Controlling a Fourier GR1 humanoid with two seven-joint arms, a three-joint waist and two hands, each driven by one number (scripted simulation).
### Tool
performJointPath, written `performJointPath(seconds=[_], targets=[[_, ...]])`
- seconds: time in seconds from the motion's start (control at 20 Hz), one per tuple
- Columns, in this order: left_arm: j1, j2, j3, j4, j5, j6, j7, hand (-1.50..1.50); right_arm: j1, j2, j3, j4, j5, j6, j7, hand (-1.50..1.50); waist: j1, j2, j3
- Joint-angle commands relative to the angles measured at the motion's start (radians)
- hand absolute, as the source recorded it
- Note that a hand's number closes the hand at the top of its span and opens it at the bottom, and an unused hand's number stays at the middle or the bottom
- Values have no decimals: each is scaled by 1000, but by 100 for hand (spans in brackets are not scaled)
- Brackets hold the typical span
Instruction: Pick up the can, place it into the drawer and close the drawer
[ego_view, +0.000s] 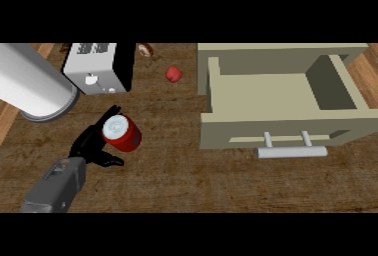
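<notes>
A red can (122, 133) with a silver top stands on the wooden counter (192, 175) at centre left. My left hand (91, 144) is at the can's left side, fingers and thumb spread open, not yet closed round it. The beige drawer (280, 95) stands open at the upper right, its inside bare, with a silver bar handle (292, 151) on its front. My right hand does not show.
A white toaster-like appliance (97, 67) stands at the upper left. A large white cylinder (33, 85) lies beside it at the far left. A small red object (174, 74) sits between the appliance and the drawer, and a brown item (146, 49) at the counter's back edge.
</notes>
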Motion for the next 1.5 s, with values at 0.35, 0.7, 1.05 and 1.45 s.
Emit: performJointPath(seconds=[0.35,0.7,1.05,1.45], targets=[[-69,-31,17,30,29,-155,51,150,1,20,10,4,1,26,-7,-150,3,-2,0],[-102,-98,11,-80,61,-191,91,150,-1,-11,-26,23,-20,-1,11,-150,20,-9,2],[-40,-120,116,-185,161,87,89,150,61,35,2,-61,-30,-19,40,-150,36,-16,3],[37,-236,97,-503,196,364,141,150,74,36,8,-49,-14,-35,12,-150,55,-23,5]])
